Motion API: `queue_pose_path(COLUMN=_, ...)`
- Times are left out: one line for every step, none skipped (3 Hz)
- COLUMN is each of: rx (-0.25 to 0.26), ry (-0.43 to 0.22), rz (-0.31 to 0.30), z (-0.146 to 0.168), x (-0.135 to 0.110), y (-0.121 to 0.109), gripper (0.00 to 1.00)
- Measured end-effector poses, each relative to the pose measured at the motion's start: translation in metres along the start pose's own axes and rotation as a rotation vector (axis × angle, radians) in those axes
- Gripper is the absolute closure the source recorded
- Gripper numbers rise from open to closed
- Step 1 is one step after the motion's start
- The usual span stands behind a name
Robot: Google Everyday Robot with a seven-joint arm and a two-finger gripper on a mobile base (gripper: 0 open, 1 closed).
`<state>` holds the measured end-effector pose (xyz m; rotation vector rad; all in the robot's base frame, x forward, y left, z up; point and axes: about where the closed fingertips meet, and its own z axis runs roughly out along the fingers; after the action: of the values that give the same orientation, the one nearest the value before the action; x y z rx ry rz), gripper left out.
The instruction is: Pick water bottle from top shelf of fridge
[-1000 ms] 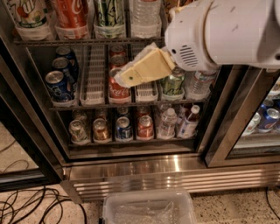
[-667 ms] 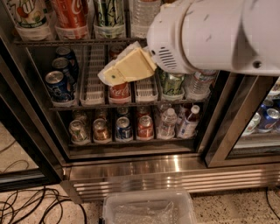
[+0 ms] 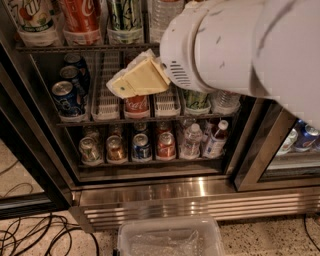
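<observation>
The water bottle (image 3: 162, 17) is clear and ribbed. It stands on the top shelf (image 3: 65, 48) of the fridge (image 3: 165, 192), right of a green can; its cap is out of view above. The top shelf also holds a 7UP can (image 3: 32, 15) and a red cola can (image 3: 80, 17) in translucent cup holders. My gripper (image 3: 135, 80), cream-coloured, hangs in front of the middle rack, below and left of the bottle and apart from it. My bulky white arm (image 3: 235, 45) covers the upper right of the fridge.
Blue cans (image 3: 67, 95) and white slotted lane trays (image 3: 105, 100) fill the middle rack. Cans and small bottles (image 3: 216, 140) line the bottom rack. A clear plastic bin (image 3: 170, 237) sits on the floor in front. Black cables (image 3: 45, 235) lie at the lower left. A second glass door (image 3: 295, 145) is at the right.
My arm and gripper have moved to the left across the fridge front, and the arm now fills more of the upper right.
</observation>
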<state>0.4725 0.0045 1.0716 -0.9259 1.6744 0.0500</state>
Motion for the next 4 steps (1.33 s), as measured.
queue_pose_path(rx=0.002, ry=-0.002, rz=0.001, z=0.000, x=-0.001, y=0.000, gripper=0.00)
queue_pose_path(rx=0.053, ry=-0.053, rz=0.027, z=0.001, x=-0.009, y=-0.006, gripper=0.00)
queue_pose_path(rx=0.117, ry=-0.128, rz=0.118, z=0.014, x=-0.008, y=-0.006, gripper=0.00)
queue_pose_path(rx=0.163, ry=-0.216, rz=0.204, z=0.029, x=-0.010, y=-0.012, gripper=0.00)
